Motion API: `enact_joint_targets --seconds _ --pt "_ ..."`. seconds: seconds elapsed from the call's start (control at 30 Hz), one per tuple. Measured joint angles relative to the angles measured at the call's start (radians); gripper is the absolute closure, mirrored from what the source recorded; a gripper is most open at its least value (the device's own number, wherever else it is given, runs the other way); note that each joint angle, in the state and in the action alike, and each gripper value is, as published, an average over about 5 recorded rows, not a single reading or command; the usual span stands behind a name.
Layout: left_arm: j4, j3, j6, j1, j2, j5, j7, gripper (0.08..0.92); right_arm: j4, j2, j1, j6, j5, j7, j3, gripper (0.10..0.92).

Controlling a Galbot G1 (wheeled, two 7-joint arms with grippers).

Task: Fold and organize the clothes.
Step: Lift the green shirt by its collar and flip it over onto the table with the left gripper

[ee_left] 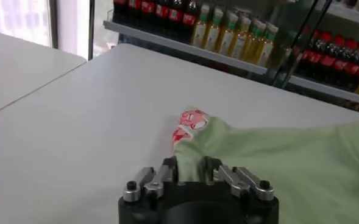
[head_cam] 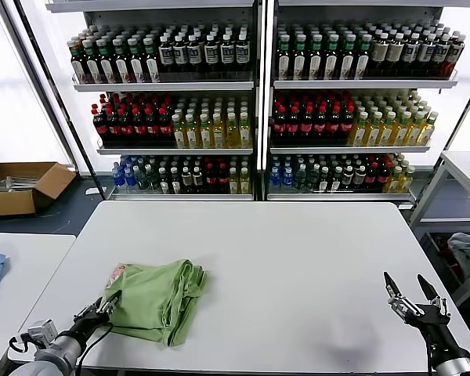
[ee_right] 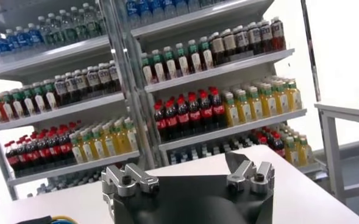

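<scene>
Clothes (head_cam: 158,298): one folded light green shirt lies near-left on the white worktop (head_cam: 298,266). The left gripper (head_cam: 108,303) has its jaws narrowed onto the shirt's near-left edge, cloth bunched between them in the wrist view, beside the red-and-white print (ee_left: 190,123). Judged step: gripping that edge for a further fold or a shift; next move calls for a lift without dragging the layers apart. The right gripper (head_cam: 410,294) waits near-right, jaws wide, holding nothing. No writing is legible on the far shelved bottles (head_cam: 298,117).
</scene>
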Motion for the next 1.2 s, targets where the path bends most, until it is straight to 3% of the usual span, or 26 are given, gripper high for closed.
enact_joint_targets --seconds 0.17,0.27,0.67,1.0,1.2 --pt "-0.003 -0.014 -0.007 0.009 -0.002 -0.023 0.0 0.849 0.008 0.008 -0.006 0.001 0.0 0.001 0.001 0.203" --pt "-0.009 -0.026 -0.009 0.015 -0.006 -0.036 -0.001 0.892 0.014 0.014 -0.007 0.001 -0.001 0.001 0.0 0.203" --pt "-0.032 -0.214 0.011 0.051 0.009 -0.126 -0.034 0.897 0.014 0.02 -0.007 0.002 0.0 0.002 0.003 0.203" --pt "-0.014 -0.451 0.042 0.054 0.137 -0.171 -0.077 0.897 -0.004 0.012 0.015 0.003 0.001 0.004 -0.02 0.203" --pt "-0.052 -0.52 0.062 0.051 0.203 -0.175 -0.117 0.897 -0.014 0.004 0.013 0.009 0.01 0.004 -0.016 0.203"
